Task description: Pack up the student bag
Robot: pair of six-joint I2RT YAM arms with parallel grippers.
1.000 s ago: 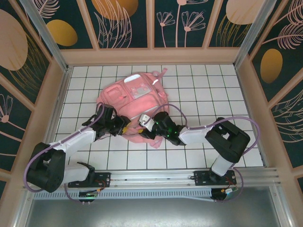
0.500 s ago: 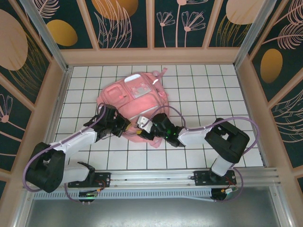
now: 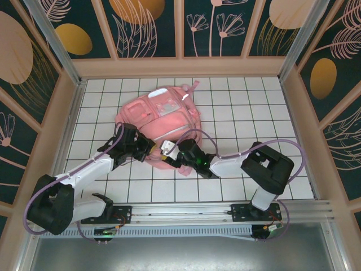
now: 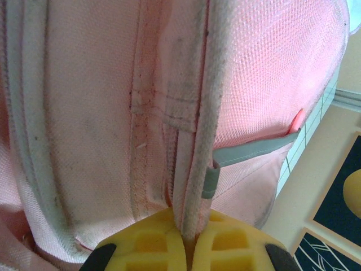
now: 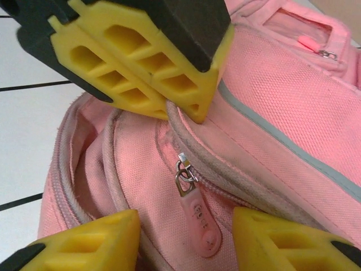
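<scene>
large soft pink fabric backpack (image 3: pixel 163 110) at centre of white gridded table (image 3: pixel 242 107), near end hidden under both arms.
left gripper (image 4: pixel 186 228) clamped on its piping; right gripper (image 5: pixel 186 228) spread either side of pink zipper pull (image 5: pixel 201 226), fingers cropped.

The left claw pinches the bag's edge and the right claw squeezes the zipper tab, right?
No. The right claw is open, its fingers apart beside the zipper tab, in the right wrist view. The left claw pinches the bag's edge.

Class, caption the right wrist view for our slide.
Open right gripper flanks the pink zipper pull on the student bag; left gripper pinches its edge seam.
</scene>
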